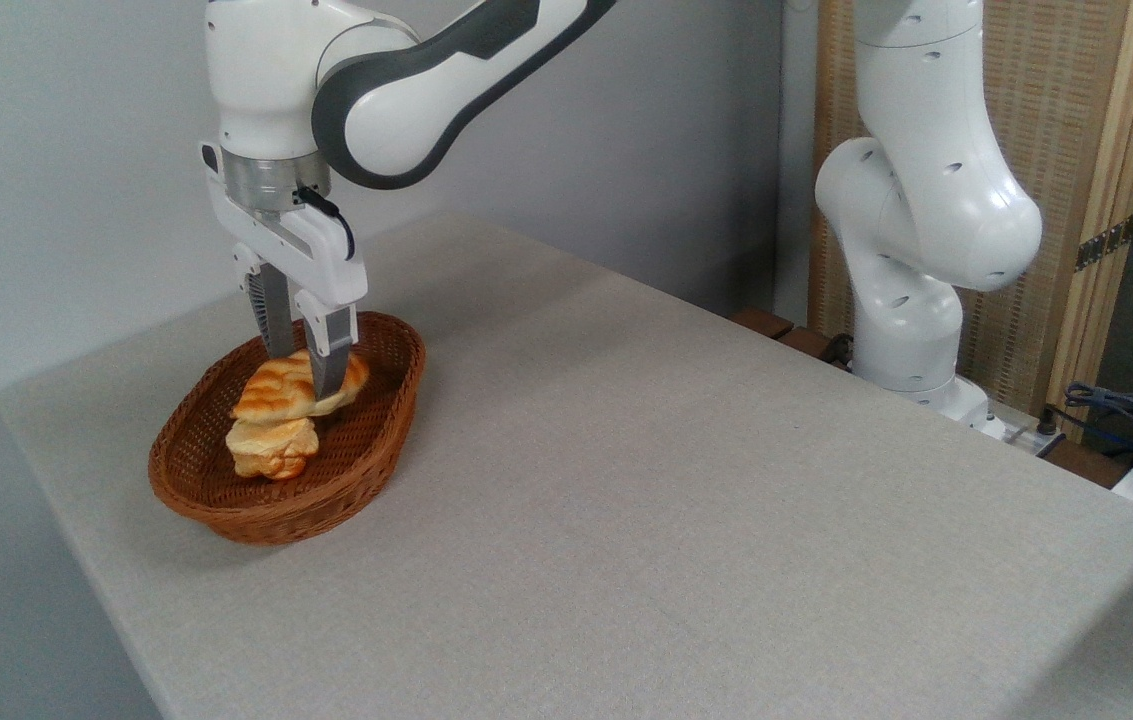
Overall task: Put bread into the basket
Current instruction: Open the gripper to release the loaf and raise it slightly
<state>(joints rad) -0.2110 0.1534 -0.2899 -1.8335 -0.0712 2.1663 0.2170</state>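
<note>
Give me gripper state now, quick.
Gripper: opening to release the bread, held low inside the basket, over the bun.

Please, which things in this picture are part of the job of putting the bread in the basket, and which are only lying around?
Part of the job:
- braided bread loaf, being released by the gripper
- wicker basket

Only lying around:
- pale round bun already in the basket
- cables at the far right
- table
</note>
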